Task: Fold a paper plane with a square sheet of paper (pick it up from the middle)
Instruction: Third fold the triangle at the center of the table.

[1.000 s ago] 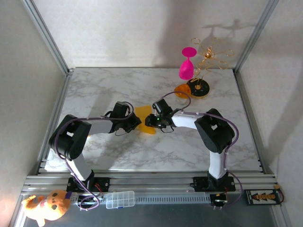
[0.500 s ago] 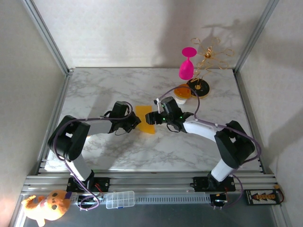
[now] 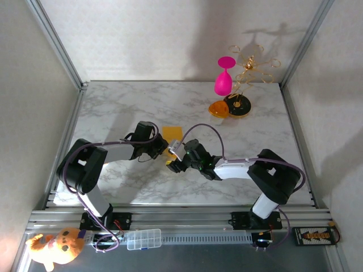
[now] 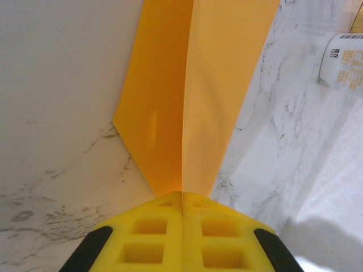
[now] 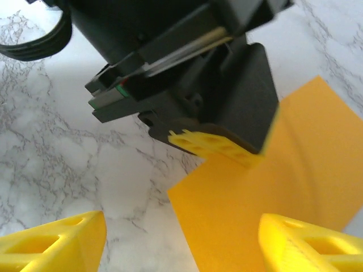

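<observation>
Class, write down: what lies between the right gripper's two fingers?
In the right wrist view, bare marble table and part of the orange paper lie between the open right gripper's fingers; the left gripper pinches that paper.

From my seat, the sheet of paper (image 3: 172, 134) sits mid-table, with the left gripper (image 3: 163, 148) on its left edge and the right gripper (image 3: 176, 164) just in front. The goblet (image 3: 223, 79) and disc (image 3: 238, 105) are way back right.
</observation>
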`<control>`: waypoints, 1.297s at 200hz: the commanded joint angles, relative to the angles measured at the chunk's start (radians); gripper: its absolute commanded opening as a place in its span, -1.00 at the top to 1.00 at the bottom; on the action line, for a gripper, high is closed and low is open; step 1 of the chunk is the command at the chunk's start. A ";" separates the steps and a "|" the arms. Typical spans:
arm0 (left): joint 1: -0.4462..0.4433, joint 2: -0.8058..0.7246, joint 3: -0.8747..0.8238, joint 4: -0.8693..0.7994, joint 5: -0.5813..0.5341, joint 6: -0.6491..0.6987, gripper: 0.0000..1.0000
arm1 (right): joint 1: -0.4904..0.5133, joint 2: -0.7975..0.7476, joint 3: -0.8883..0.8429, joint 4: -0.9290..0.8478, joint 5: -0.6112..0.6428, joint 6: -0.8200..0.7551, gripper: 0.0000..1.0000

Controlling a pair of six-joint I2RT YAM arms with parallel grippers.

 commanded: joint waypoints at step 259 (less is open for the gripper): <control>0.037 -0.233 -0.005 -0.180 -0.308 0.112 0.31 | 0.046 0.059 -0.027 0.068 -0.007 -0.020 1.00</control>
